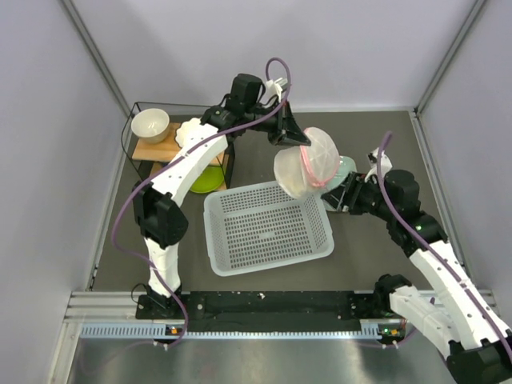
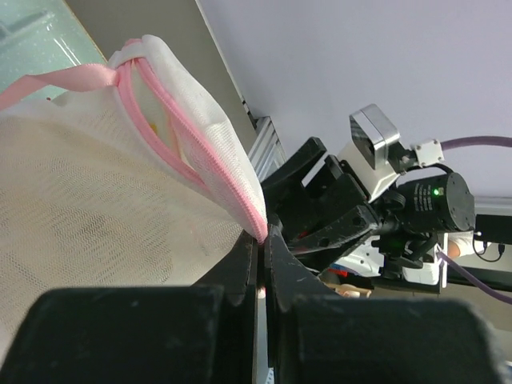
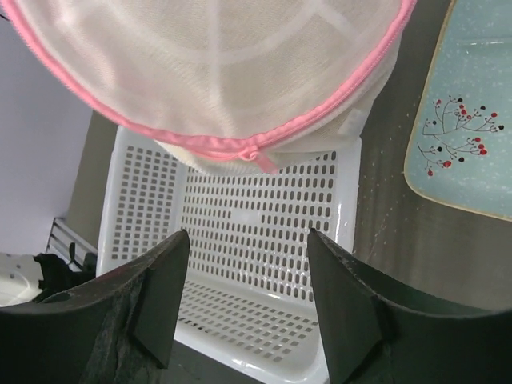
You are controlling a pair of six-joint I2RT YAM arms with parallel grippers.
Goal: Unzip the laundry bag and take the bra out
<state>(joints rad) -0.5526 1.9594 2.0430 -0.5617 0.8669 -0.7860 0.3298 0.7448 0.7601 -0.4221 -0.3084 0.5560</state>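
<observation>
The left tool (image 2: pixel 262 240) is pressed together on the pink zip rim of the laundry bag (image 1: pixel 308 164), pinching it so that the bag hangs below the fingertips, clear of the worktop (image 1: pixel 384 144). The right tool (image 3: pixel 244 240) is spread wide, gripping nothing. It sits just beside and below the bag, and the zip pull (image 3: pixel 260 156) dangles ahead of the gap between its fingers. The stretch of zip facing this tool looks shut. The white basket (image 1: pixel 264 228) lies beneath and beyond the right tool, and the mint tray (image 3: pixel 472 120) lies off to its side. Of the bra (image 2: pixel 162 126), only a faint yellow tint shows through the mesh near the left tool.
</observation>
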